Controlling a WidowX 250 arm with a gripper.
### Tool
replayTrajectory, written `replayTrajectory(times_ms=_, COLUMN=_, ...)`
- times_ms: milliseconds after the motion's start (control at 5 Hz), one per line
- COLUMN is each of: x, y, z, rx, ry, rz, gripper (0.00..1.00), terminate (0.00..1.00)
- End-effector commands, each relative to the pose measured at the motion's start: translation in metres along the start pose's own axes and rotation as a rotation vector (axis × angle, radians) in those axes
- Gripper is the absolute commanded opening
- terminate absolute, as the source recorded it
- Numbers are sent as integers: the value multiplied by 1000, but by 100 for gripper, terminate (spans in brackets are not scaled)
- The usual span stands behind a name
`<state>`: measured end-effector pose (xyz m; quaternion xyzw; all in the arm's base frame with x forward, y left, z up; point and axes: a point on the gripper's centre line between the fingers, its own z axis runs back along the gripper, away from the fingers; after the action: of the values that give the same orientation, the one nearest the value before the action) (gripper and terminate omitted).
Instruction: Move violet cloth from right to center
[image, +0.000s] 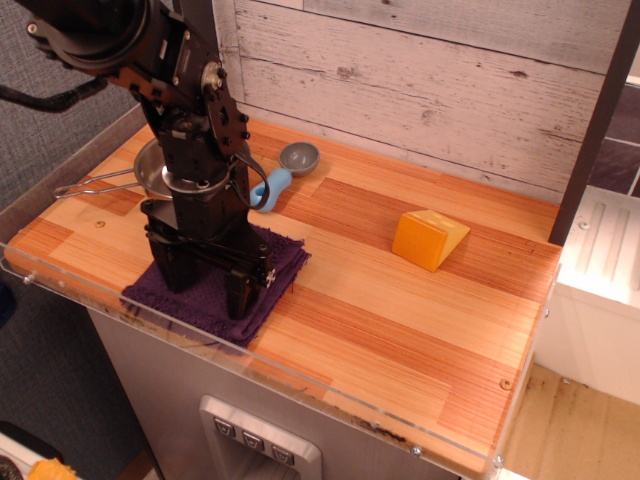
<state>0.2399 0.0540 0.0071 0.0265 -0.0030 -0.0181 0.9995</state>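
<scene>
The violet cloth (268, 272) is a dark purple, nubby folded towel lying flat at the front left corner of the wooden table (400, 300). My black gripper (208, 292) points straight down onto it. Its two fingers (243, 297) stand apart, open, with their tips pressed on or into the cloth near its front half. The arm hides the cloth's middle and back. I cannot see any fold pinched between the fingers.
A steel pot (150, 166) with a long wire handle sits behind the arm at the back left. A grey-and-blue spoon (285, 167) lies beside it. A yellow wedge block (428, 238) stands right of centre. A clear acrylic lip (300, 375) rims the front edge.
</scene>
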Motion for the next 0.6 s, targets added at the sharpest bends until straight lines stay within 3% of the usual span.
replayTrajectory(times_ms=0, x=-12, y=-16, z=-15, rx=-9, ry=65, rz=-59, gripper=100, terminate=0)
replayTrajectory(times_ms=400, x=-17, y=-57, z=-12, rx=-32, ry=53, rz=-107, gripper=100, terminate=0)
